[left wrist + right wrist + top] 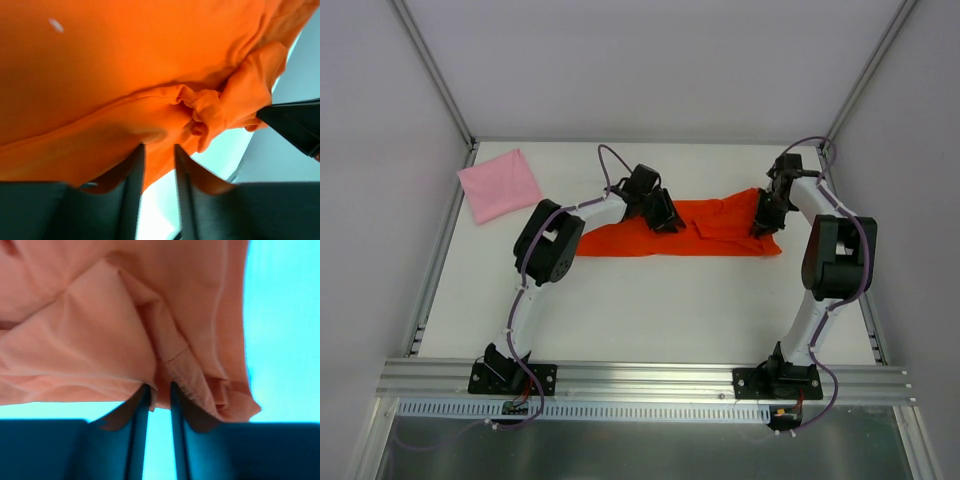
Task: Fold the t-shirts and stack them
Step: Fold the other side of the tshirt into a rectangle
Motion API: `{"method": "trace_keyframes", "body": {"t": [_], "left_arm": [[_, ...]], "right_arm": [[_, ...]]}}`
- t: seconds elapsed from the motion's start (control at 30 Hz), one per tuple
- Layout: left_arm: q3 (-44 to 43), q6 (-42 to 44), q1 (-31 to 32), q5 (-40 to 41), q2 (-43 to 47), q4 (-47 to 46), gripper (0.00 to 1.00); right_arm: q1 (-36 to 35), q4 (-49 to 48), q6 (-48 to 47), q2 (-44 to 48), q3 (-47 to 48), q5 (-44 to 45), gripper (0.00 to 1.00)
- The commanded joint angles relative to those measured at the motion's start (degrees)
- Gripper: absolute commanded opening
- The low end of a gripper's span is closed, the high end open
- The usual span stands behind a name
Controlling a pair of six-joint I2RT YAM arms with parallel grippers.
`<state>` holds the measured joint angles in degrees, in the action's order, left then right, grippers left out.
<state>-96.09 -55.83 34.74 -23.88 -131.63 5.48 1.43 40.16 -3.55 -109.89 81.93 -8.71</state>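
Note:
The orange-red t-shirt (720,238) lies as a long, crumpled strip across the far middle of the table. My left gripper (667,216) is over its middle, and in the left wrist view (159,148) its jaws are nearly closed with orange cloth (125,75) beyond the tips. My right gripper (764,218) is at the shirt's right end, and in the right wrist view (159,386) it is slightly open at a hemmed fold of the shirt (100,315). The light pink shirt (498,185) lies folded as a small square at the far left corner.
The white table (650,310) is walled by grey panels at the back and sides. An aluminium rail (640,378) runs along the near edge and holds both arm bases. The right gripper's dark tip (295,125) shows at the right of the left wrist view.

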Motion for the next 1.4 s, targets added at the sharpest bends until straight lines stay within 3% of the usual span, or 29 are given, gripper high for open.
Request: {"method": "trace_keyframes", "body": {"t": [0.0,0.03,0.07,0.13,0.17,0.23,0.3,0.53,0.67,0.8,1.0,1.37], "left_arm": [[-1.37,2.83,-0.73,1.91,1.47,2.7,0.35],[-2.16,3.62,-0.73,1.99,1.29,3.13,0.43],[-3.65,4.06,-0.73,2.08,1.29,4.36,0.51],[-4.62,5.2,-0.73,2.69,2.34,4.89,0.59],[-5.67,6.17,-0.73,2.96,2.96,5.42,0.68],[-7.95,7.4,-0.82,3.58,4.19,6.21,0.73],[-10.15,9.51,-0.82,3.49,4.54,8.05,0.77],[-10.0,14.61,-0.82,3.57,7.26,11.48,0.8],[-6.05,18.21,-2.13,4.1,9.72,13.94,0.82],[-2.71,22.34,-4.5,3.23,12.36,16.57,0.82],[0.37,31.83,-7.23,2.35,15.7,20.28,0.82],[7.31,33.6,-12.41,2.17,17.99,25.29,0.78]], "right_arm": [[0.68,0.79,-2.33,-1.12,1.91,4.31,0.28],[0.59,1.23,-2.6,-1.21,2.53,4.58,0.37],[0.68,2.37,-2.86,-1.21,4.01,4.06,0.53],[0.68,3.69,-3.39,-0.86,5.86,2.3,0.66],[0.68,4.48,-3.91,0.01,7.53,-0.58,0.81],[0.68,5.19,-4.09,2.12,9.03,-2.36,0.92],[0.68,6.06,-4.44,3.71,10.44,-1.84,0.94],[0.68,7.57,-8.84,10.74,5.45,6.59,0.95],[0.76,3.09,-7.7,14.78,-7.36,7.65,0.91],[0.77,-1.3,-7.17,14.97,-13.54,8.36,0.89],[0.68,-4.91,-7.52,13.39,-14.52,11.95,0.74],[0.76,-3.16,-12.53,6.97,-8.45,17.05,0.53]]}}
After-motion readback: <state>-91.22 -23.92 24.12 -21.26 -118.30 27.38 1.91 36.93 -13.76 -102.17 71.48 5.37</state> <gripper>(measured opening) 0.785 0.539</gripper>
